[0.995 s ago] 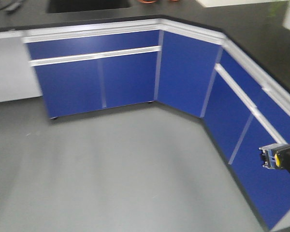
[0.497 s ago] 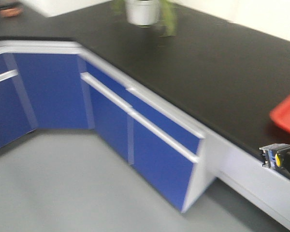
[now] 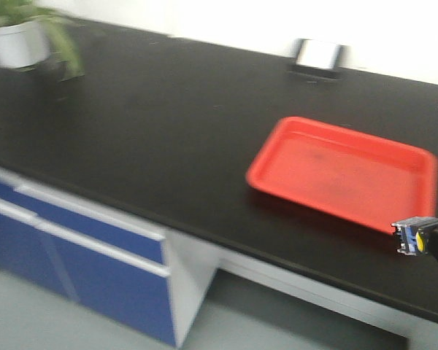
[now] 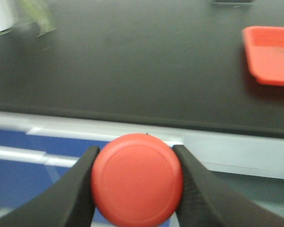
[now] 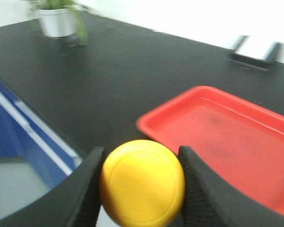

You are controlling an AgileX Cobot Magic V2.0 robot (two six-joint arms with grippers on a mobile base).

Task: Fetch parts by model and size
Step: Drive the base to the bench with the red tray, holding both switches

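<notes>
Fetching looks done: left gripper [image 4: 136, 185] clamps round red-capped push-button switch [image 4: 137, 182], right gripper [image 5: 142, 183] round yellow-capped switch [image 5: 143, 179]; red plastic tray [image 3: 343, 171] awaits.

You had a black countertop [image 3: 168, 131] before you, carrying an empty red tray [image 3: 343, 168] toward its right, a white potted plant [image 3: 18, 42] far left, and a blurred silvery object [image 3: 319, 55] near the back.

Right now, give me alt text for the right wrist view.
The right gripper clamps a yellow-capped push-button between its black fingers. Beyond it, a red tray sits on a black counter, with a potted plant at the far left.
</notes>
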